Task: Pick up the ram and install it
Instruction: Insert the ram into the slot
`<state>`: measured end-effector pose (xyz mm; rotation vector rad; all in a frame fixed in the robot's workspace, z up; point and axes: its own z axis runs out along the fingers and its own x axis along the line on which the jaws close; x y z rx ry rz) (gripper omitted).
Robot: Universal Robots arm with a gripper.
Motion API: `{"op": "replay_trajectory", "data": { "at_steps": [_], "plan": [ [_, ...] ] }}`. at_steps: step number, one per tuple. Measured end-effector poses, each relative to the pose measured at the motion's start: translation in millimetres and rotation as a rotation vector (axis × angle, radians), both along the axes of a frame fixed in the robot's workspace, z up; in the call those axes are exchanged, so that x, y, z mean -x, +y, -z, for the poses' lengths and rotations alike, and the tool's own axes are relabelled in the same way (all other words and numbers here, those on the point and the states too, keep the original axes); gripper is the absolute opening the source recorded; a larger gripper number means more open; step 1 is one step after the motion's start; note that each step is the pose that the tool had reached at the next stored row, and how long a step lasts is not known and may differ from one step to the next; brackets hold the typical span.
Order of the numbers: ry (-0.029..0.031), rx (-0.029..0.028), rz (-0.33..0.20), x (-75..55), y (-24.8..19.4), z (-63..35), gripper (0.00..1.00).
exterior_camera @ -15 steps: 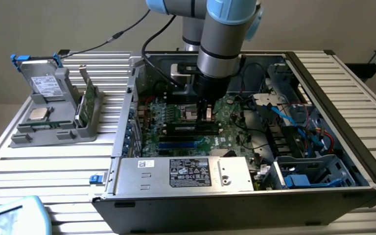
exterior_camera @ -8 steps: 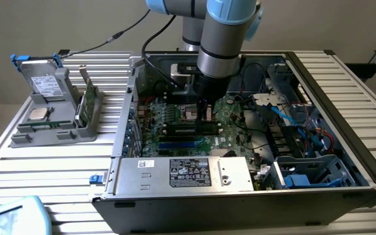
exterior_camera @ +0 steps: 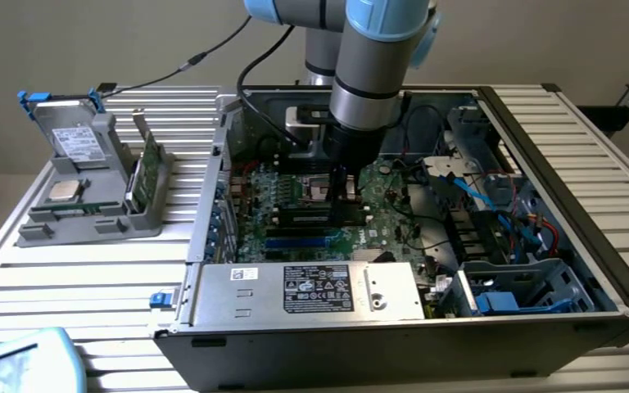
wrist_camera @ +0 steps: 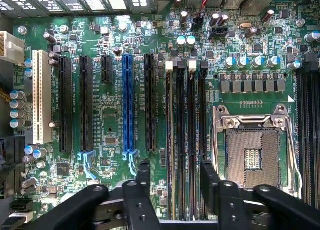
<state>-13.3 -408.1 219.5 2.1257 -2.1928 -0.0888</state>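
The ram (wrist_camera: 171,140) stands seated in a memory slot of the motherboard (wrist_camera: 110,130), just beside the empty processor socket (wrist_camera: 252,157). We see our tool (wrist_camera: 175,177) open directly above, its fingers astride the ram's long axis, holding nothing.

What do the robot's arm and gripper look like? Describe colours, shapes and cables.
The arm is a round silver-grey tube with light blue joint caps. Black cables hang behind it. The gripper is matte black, with linked bars fixed by round screws and two narrow fingers.
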Motion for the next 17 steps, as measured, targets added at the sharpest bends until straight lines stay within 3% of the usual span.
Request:
{"op": "replay_trajectory", "data": {
  "at_steps": [1, 2, 8, 17],
  "plan": [
    [0.0, 0.0, 0.0, 0.0, 0.0, 0.0, 0.51],
    [0.0, 0.0, 0.0, 0.0, 0.0, 0.0, 0.58],
    [-0.0021, -0.0001, 0.0, 0.6, 0.0, -9.2, 0.58],
    [-0.0134, 0.0, -0.023, 7.3, 0.0, -13.2, 0.58]
  ]
}}
